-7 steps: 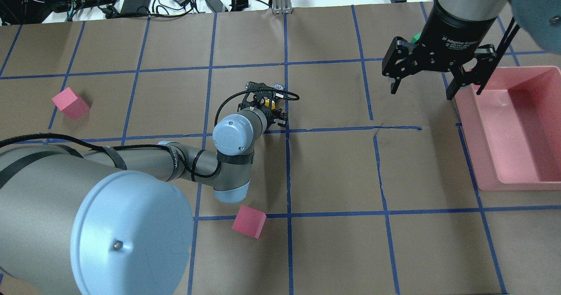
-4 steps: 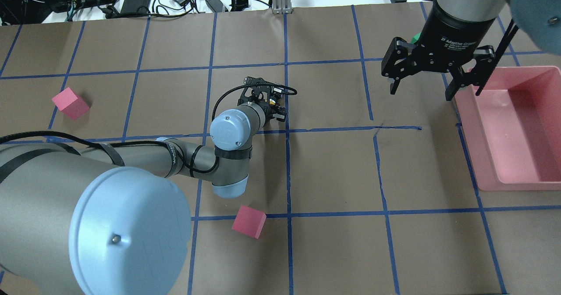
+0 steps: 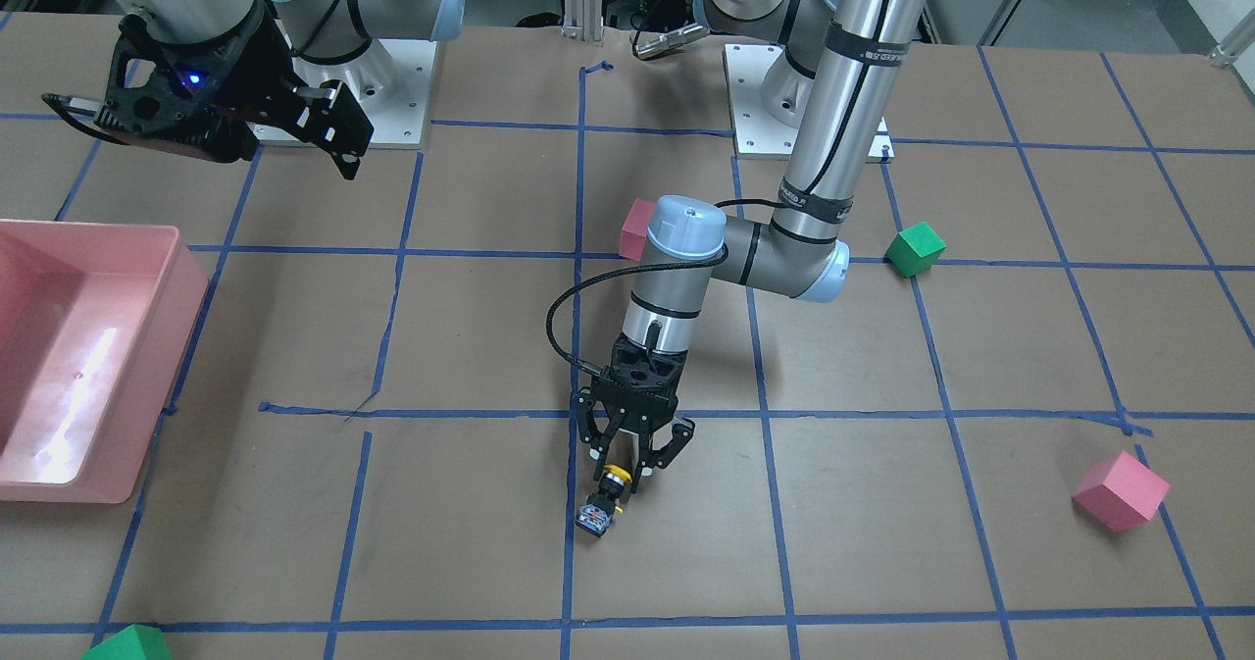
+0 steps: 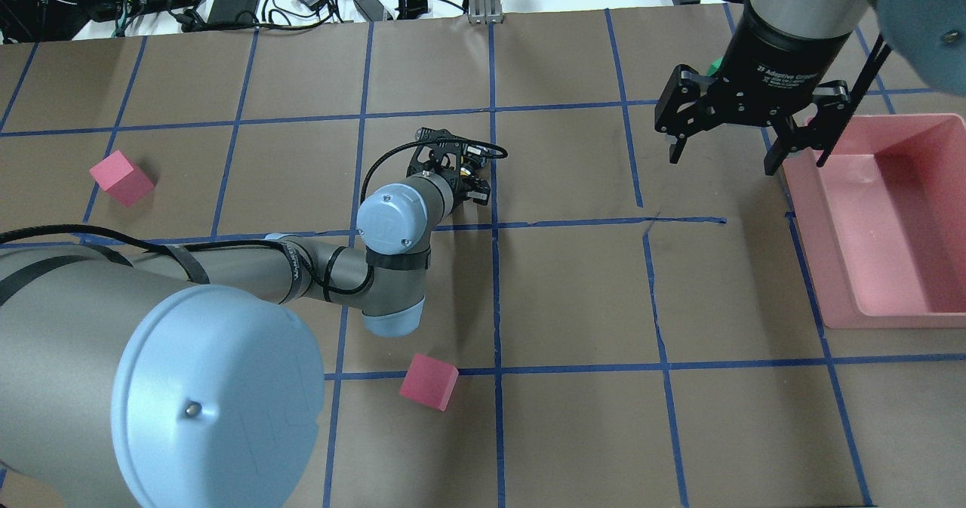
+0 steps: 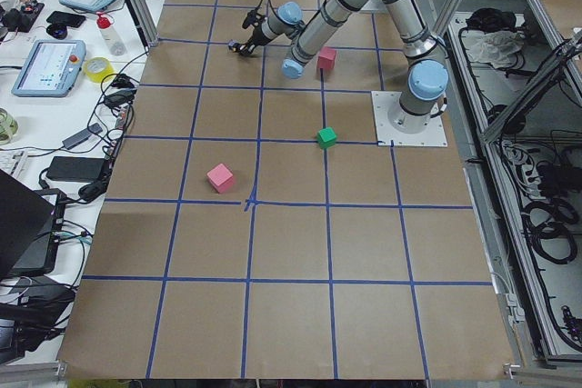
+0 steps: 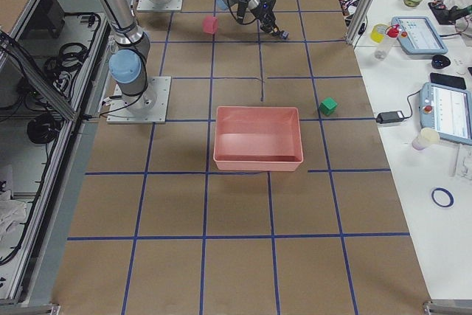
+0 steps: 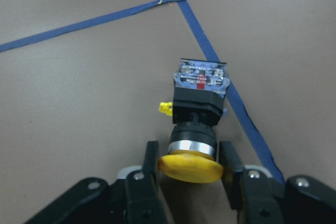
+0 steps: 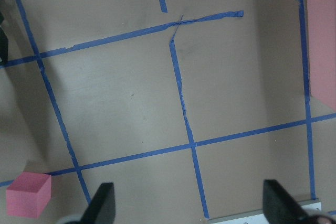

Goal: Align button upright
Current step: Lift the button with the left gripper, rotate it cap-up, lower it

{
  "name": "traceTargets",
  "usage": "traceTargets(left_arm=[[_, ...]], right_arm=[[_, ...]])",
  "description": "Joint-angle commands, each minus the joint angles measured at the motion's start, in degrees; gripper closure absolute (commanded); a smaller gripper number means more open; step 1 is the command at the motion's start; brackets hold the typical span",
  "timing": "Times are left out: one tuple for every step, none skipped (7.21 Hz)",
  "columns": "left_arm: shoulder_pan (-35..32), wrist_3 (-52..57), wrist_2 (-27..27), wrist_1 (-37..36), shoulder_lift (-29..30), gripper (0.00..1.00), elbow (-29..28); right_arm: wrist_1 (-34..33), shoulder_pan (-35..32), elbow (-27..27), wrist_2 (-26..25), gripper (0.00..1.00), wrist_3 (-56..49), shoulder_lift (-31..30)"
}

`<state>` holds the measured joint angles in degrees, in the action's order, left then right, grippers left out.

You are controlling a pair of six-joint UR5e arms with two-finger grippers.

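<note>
The button [image 7: 197, 103] has a yellow cap, a black body and a silvery-blue base. It lies tilted, base pointing away from the wrist, close over a blue tape line. My left gripper [image 7: 190, 157] is shut on its yellow cap, one finger on each side. From across the table the button [image 3: 600, 505] slants down from the left gripper [image 3: 622, 471] near the table's middle. My right gripper [image 4: 721, 153] hangs open and empty above the table beside the pink bin, well away from the button.
A pink bin [image 4: 807, 213] stands at the right. Pink cubes [image 4: 121, 178] [image 4: 429, 381] lie on the far and near sides of the left arm. Green cubes [image 3: 915, 248] [image 3: 127, 643] lie farther off. Cables and chargers line the far edge.
My left arm and gripper have shifted a little toward the far-left in the overhead view, closing on the button. The right gripper has barely moved.
</note>
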<state>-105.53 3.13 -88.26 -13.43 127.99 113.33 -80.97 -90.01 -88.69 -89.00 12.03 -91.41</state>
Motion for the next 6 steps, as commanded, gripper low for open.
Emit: traceTargets(left_arm=[[0.24,-6.68,-1.64,10.11,-4.65,0.78,-3.27],[-0.19,-9.17,-3.30,19.75,-8.68,0.84,-5.46],[-0.46,-16.07,-4.36,29.25,-12.55,0.90,-6.96],[-0.64,-23.97,-3.94,41.61,-15.55,0.95,-9.42],[-0.90,-32.23,-3.15,55.39,-18.10,1.00,-12.75],[-0.64,-41.80,1.64,64.49,-19.26,1.00,-15.39]], right_arm=[[0.02,0.01,-0.16,-0.03,0.00,0.45,0.00],[0.11,0.01,-0.16,-0.12,0.00,0.45,0.00],[0.11,0.01,-0.16,-0.12,0.00,0.45,0.09],[0.19,0.01,-0.16,-0.29,0.00,0.45,0.17],[0.19,0.01,-0.16,-0.29,0.00,0.45,0.17],[0.72,0.01,-0.16,-0.81,0.00,0.28,0.17]])
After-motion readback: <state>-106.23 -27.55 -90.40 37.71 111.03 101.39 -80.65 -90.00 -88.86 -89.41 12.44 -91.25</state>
